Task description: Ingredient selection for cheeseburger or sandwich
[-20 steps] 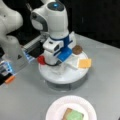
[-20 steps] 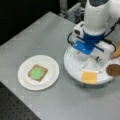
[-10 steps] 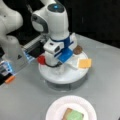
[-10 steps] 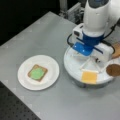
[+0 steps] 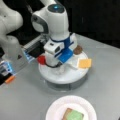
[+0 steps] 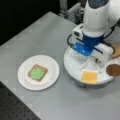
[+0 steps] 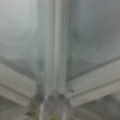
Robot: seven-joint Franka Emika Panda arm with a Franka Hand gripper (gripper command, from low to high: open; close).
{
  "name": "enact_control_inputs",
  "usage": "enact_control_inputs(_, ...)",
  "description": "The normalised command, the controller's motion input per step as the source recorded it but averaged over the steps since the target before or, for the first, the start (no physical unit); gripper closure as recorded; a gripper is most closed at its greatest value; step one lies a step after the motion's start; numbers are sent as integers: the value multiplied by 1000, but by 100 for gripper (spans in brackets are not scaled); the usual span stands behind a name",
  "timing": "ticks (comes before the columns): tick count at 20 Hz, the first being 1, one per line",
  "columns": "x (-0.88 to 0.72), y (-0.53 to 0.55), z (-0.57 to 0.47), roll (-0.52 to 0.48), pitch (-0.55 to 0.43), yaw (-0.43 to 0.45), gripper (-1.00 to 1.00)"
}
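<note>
Nothing moves: gripper (image 6: 93, 58) still sits low over the divided tray (image 6: 72, 65); grip state, cannot tell. Toast with lettuce (image 6: 37, 73) plated; cheese square (image 6: 89, 76) beside gripper, unpicked.

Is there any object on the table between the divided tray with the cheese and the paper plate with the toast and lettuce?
Nothing visible does. In a front view the bare table separates the tray, holding the cheese, from the paper plate with toast and lettuce. The gripper hangs low over the tray.
</note>
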Motion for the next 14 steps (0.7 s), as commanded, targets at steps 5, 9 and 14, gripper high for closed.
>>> enact_control_inputs(5,-319,108,-141,91,-130,-98,-100)
enact_control_inputs(9,-326,73,-143,89,-145,-98,-100)
enact_control_inputs(14,-302,48,-146,88,-166,-93,-100)
